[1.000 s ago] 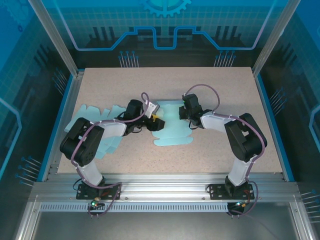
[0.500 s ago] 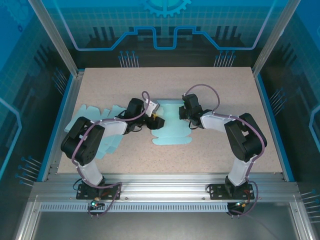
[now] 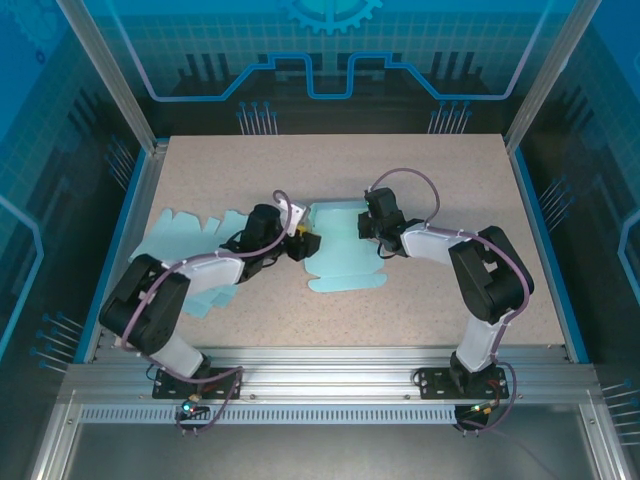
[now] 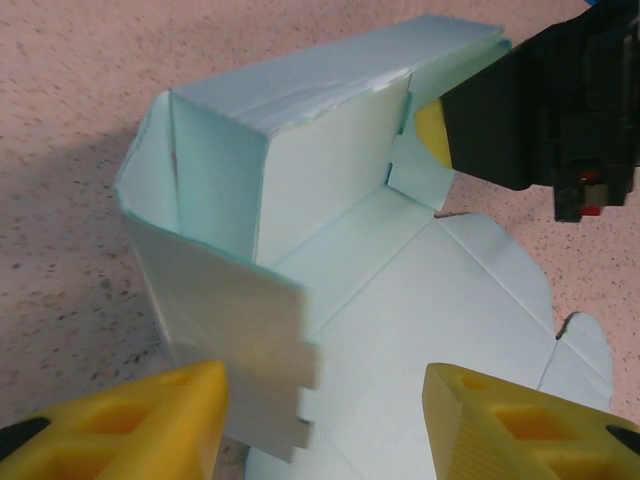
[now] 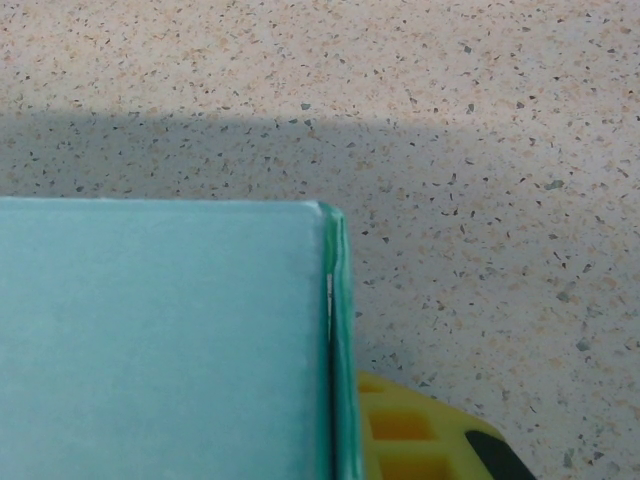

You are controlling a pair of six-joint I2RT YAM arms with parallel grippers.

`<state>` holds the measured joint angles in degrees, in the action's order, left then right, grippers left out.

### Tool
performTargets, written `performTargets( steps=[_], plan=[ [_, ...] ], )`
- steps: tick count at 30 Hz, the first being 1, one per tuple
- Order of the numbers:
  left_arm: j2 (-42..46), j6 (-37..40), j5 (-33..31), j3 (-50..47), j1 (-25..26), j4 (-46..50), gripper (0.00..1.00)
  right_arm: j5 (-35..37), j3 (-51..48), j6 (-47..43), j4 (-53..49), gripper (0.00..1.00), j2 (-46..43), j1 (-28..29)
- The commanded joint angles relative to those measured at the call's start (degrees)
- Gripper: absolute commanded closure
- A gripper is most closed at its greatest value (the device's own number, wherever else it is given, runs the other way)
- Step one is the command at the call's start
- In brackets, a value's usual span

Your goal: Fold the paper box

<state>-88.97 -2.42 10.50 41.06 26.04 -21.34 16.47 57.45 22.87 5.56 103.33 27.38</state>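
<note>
Pale blue paper box sits mid-bench, half-erected. Your right end effector is clamped on its right wall. Your left end effector stands with fingers apart at the left wall, not gripping. Flat spare blanks crowd the left edge beside your left arm; you have open bench on the far and right sides.

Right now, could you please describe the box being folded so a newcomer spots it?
On the speckled table, look at the middle, between the left gripper and right gripper. The pale blue paper box there has raised walls, unlike the flat blanks lying left.
</note>
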Motion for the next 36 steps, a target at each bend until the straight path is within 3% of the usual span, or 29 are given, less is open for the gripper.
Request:
performTargets(
  steps=[1, 8, 11, 18, 25, 36],
  plan=[
    [4.49, 2.05, -4.25, -2.85, 0.11, -0.27, 0.44, -0.31, 0.62, -0.29, -2.04, 1.00, 1.19, 1.05],
    [7.21, 5.12, -8.17, -3.05, -1.56, 2.18, 0.36, -0.86, 0.79, -0.31, -1.87, 1.00, 1.36, 1.10],
    [7.23, 3.62, -5.74, -2.79, -4.49, 0.52, 0.35, -0.85, 0.73, -0.29, -1.87, 1.00, 1.26, 1.06],
    [4.59, -5.09, -8.89, 1.03, -8.82, 5.08, 0.33, -0.38, 0.85, -0.67, -1.93, 1.00, 0.92, 1.05],
    [-2.29, -6.39, -2.79, 3.81, -8.58, 6.53, 0.29, -0.62, 1.60, -1.09, -2.22, 1.00, 1.52, 1.08],
    [-7.95, -0.57, 3.14, 9.55, -5.48, 7.35, 0.27, -0.70, 2.12, -1.08, -2.22, 1.00, 2.04, 1.05]
  ],
)
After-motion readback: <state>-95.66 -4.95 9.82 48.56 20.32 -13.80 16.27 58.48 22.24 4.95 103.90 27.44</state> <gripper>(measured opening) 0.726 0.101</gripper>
